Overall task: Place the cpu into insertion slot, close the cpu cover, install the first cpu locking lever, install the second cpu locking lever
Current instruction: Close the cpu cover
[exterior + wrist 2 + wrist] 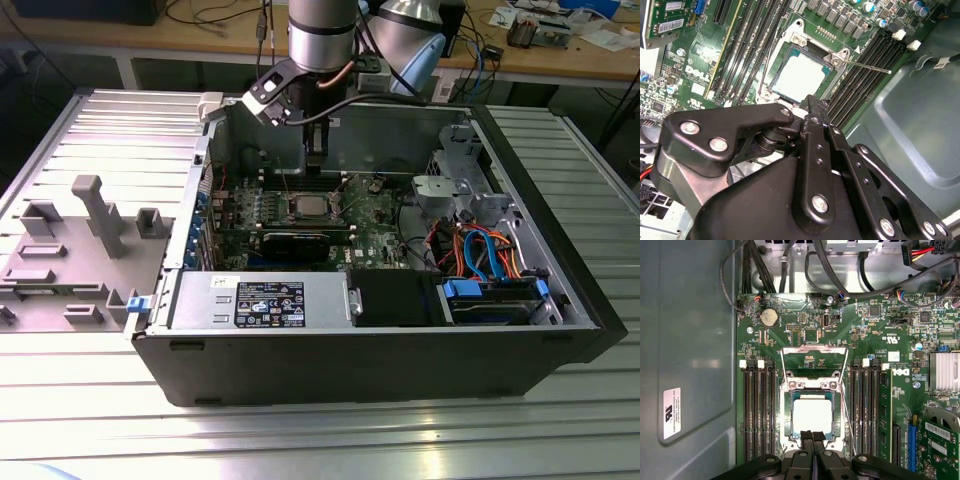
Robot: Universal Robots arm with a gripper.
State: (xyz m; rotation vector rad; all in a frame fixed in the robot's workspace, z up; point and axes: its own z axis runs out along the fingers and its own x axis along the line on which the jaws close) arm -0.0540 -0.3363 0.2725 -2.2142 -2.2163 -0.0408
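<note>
The cpu (812, 415) lies flat in the insertion slot (788, 416) on the green motherboard, its silver-grey top showing; it also appears in the second wrist view (801, 80) and the exterior view (307, 207). The cpu cover (814, 354), a thin silvery frame, stands swung open at the socket's far side from my gripper. A thin wire locking lever (847, 420) runs unlatched beside the socket, and a lever (867, 65) sticks out free. My gripper (812, 435) hangs over the cpu's near edge, fingers shut together with nothing between them. It also shows above the socket (315, 165).
Memory slots (758, 410) flank the socket on both sides. A power supply box (262, 300) and drive bay with blue and orange cables (490, 260) sit along the case's near side. Case walls (400, 125) enclose the board. Grey fixtures (95, 215) stand on the table at the exterior view's left.
</note>
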